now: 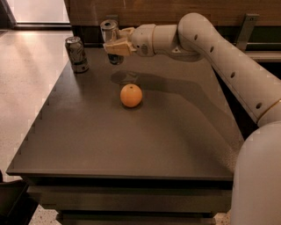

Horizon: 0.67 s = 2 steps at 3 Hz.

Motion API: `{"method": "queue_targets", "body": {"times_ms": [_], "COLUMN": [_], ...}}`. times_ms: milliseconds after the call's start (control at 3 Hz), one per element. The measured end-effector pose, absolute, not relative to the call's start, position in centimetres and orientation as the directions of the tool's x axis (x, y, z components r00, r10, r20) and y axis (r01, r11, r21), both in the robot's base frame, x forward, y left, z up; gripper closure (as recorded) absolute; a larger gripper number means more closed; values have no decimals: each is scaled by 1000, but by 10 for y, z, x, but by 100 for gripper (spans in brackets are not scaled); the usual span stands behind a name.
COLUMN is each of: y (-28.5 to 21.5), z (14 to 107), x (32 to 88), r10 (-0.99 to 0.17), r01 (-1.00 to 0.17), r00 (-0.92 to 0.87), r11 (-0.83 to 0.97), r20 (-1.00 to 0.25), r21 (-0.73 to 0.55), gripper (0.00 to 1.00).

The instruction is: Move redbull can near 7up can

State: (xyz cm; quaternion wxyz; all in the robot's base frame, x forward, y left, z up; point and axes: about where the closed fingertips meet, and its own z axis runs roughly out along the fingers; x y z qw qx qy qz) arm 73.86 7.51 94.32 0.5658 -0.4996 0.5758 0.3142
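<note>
The gripper (113, 46) sits toward the eleven o'clock part of the scene, above the far end of the dark grey table (131, 149). Its tan fingers (119, 45) are pinching the redbull can (108, 29) around the middle. The can stands close to upright in that grasp. Its shiny top shows above the fingers and its lower end shows below them. It looks raised off the tabletop, and a dark shadow (125, 78) lies on the surface at about five o'clock from it. The white arm (210, 48) reaches to the gripper from the three o'clock side. Its thick segments run down the right edge of the view toward five o'clock. The 7up can (77, 54) stands upright on the table near the far left corner, with a silvery-grey mottled body and a silver top. It is at about eight o'clock from the held can, near it but clearly apart, with bare tabletop between them. An orange (131, 95) rests on the table nearer the middle. From the orange, the redbull can is at roughly eleven o'clock and the 7up can at about ten o'clock, and neither touches the fruit. A pale speckled floor (22, 96) fills the nine o'clock side beyond the table edge. A wooden wall (158, 9) runs across the twelve o'clock side behind the arm.
</note>
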Motion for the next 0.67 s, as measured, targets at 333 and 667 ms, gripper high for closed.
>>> {"method": "queue_targets", "body": {"times_ms": [333, 667], "y": [86, 99], "z": [924, 904], "x": [745, 751], "r10": [-201, -180], "r01": [-938, -947], "r00": [135, 120], "r11": [291, 274], "r20": [-970, -976], "r21": [-190, -167], "gripper": [100, 100]}}
